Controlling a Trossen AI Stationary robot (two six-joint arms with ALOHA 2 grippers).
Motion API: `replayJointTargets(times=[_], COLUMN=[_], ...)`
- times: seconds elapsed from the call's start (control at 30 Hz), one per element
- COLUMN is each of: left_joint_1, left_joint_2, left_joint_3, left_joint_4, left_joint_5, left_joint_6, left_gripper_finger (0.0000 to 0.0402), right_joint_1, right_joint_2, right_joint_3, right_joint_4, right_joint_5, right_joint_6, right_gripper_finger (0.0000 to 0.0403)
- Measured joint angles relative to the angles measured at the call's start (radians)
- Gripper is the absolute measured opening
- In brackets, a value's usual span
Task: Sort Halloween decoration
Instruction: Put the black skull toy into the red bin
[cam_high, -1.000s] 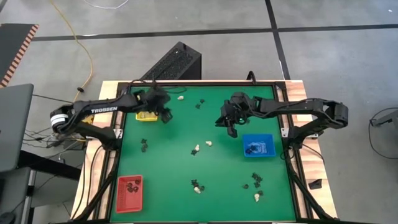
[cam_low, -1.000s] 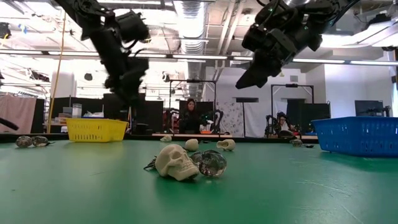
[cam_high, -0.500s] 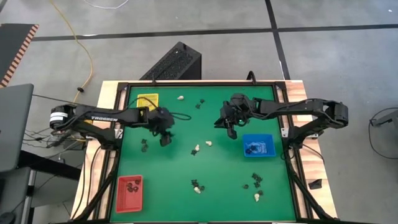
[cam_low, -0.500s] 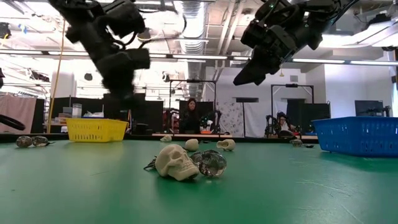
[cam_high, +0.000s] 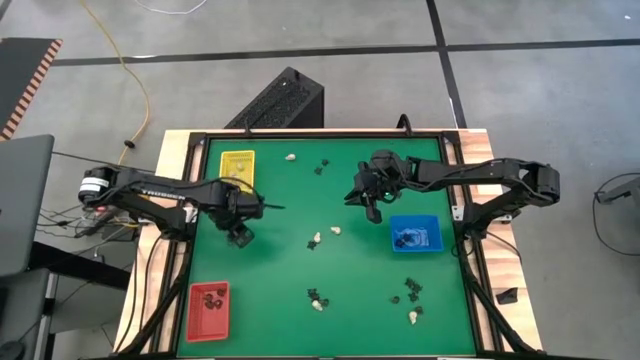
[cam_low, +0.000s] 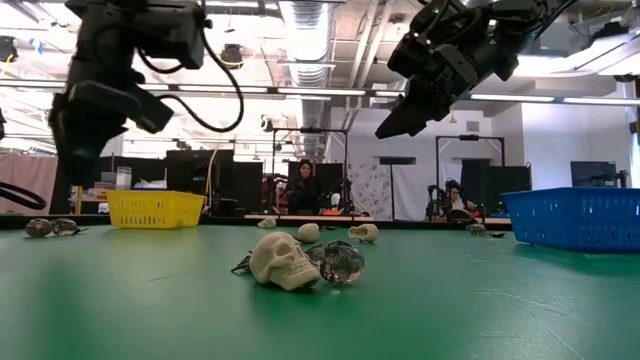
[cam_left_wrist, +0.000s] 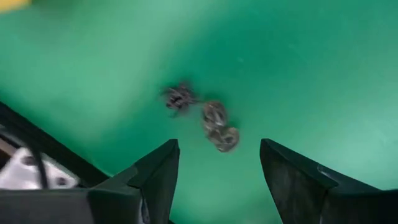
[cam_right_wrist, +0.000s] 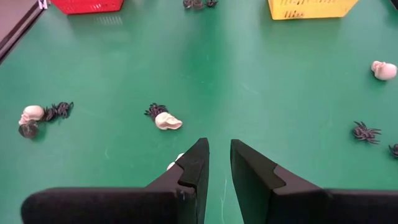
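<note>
Nearest the low camera, a cream skull (cam_low: 283, 260) lies on the green table (cam_high: 290, 255) touching a clear rounded trinket (cam_low: 340, 263), with a black piece tucked behind it; this cluster sits on the near side of the blue tray (cam_high: 414, 234) and toward the table's middle, not yet sorted. More Halloween decoration (cam_high: 410, 292), cream and black, is scattered nearer than the blue tray. The left gripper (cam_high: 240, 232) hangs well to the left of the blue tray, fingers spread wide over a black spider (cam_left_wrist: 180, 98) and a greyish trinket (cam_left_wrist: 219, 129), probably lined up to drop onto one. Just beyond the blue tray, the right gripper (cam_high: 372, 208) hovers above the table, fingers drawn close with only a narrow gap and nothing seen between them. Farthest, left of the blue tray, the yellow tray (cam_high: 238, 165) waits at the table's far edge.
</note>
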Motion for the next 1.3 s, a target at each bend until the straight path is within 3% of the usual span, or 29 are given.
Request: replayJointTargets(times=[0.37, 1.0, 1.3], left_joint_1=[-0.050, -0.067, -0.067], left_joint_2=[0.000, 0.000, 0.001], left_joint_3=[-0.117, -0.217, -0.217], left_joint_4=[0.126, 0.278, 0.321], left_joint_5=[-0.038, -0.024, -0.029], left_joint_6=[-0.154, -0.160, -0.135], left_gripper_finger=[0.0215, 0.0214, 0.0156], right_joint_1=[0.000, 0.000, 0.000], right_joint_2=[0.000, 0.000, 0.001], right_joint_3=[0.000, 0.000, 0.000], right_joint_4=[-0.003, 0.000, 0.000], right_joint_5=[0.000, -0.001, -0.001], right_joint_6=[-0.001, 0.000, 0.000], right_gripper_finger=[0.0098, 0.0098, 0.0098])
